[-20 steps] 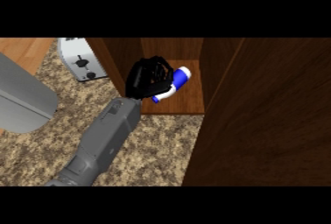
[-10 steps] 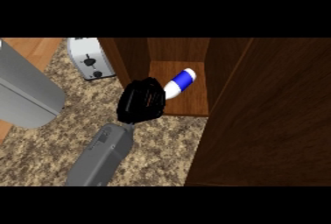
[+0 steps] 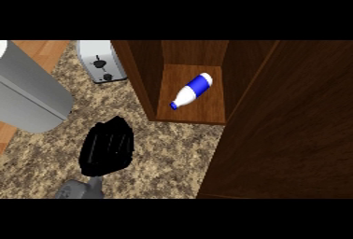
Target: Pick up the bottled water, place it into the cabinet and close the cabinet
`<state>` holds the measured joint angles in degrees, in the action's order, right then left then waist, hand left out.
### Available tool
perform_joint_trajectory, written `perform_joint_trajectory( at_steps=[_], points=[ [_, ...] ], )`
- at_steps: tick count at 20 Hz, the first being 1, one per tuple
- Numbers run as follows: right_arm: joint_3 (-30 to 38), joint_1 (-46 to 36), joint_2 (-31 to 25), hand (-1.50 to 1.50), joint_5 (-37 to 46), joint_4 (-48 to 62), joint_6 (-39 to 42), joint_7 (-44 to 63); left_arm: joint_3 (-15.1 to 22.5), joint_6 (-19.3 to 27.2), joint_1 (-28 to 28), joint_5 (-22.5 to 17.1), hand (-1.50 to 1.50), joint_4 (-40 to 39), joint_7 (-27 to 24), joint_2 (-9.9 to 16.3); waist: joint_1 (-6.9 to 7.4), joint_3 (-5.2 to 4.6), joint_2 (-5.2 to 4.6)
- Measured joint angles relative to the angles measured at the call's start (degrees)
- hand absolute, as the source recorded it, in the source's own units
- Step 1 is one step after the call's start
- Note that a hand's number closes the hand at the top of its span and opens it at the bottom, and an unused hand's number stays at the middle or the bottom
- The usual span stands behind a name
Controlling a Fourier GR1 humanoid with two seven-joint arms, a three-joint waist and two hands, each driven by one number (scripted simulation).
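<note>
While the bottled water (image 3: 192,90) lies on its side on the cabinet (image 3: 148,79) shelf, cap toward seven o'clock and apart from both walls, I judge the placing done and the closing not yet begun. My one visible hand (image 3: 108,146) hangs over the speckled counter (image 3: 172,154) at about seven o'clock from the bottle, well apart from it; I take it for the left hand by where its forearm enters, though I am not certain. Its fingers hold nothing, but I cannot tell from this angle whether they are straight or curled. My right hand does not show at all. The big dark panel (image 3: 289,126) filling the view from three to five o'clock looks to me like the open door. To close it well, I would bring a hand round to the door's outer face, push with flat fingers near its free edge, and swing it in a smooth arc toward nine o'clock, watching that the bottle does not roll out to the shelf lip. A toaster (image 3: 102,61) stands at eleven o'clock, clear of that arc.
</note>
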<state>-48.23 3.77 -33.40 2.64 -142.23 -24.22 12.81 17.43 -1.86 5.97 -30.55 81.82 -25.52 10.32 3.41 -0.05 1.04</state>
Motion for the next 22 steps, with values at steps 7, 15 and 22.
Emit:
perform_joint_trajectory(
  at_steps=[7, 15, 22],
  points=[
    [0.1, -6.3, 2.8, 1.5, -0.4, 0.5, 1.6, 7.5, -1.0, -0.5, -15.2, -1.8, 1.5, 16.8, 0.9, 6.4, -0.47, -0.1, -0.25],
    [-1.3, -21.7, 18.3, 1.5, 4.0, 5.1, -0.1, 20.6, -5.8, -4.7, -28.3, -6.0, 1.5, 28.1, 0.3, 12.5, -1.24, -0.16, -0.52],
    [7.0, -37.0, 30.3, 1.5, 2.5, 16.6, -1.7, 27.7, -11.6, -8.9, -36.8, -10.4, 1.5, 33.6, -0.2, 15.7, -1.51, -0.07, -0.84]
  ],
)
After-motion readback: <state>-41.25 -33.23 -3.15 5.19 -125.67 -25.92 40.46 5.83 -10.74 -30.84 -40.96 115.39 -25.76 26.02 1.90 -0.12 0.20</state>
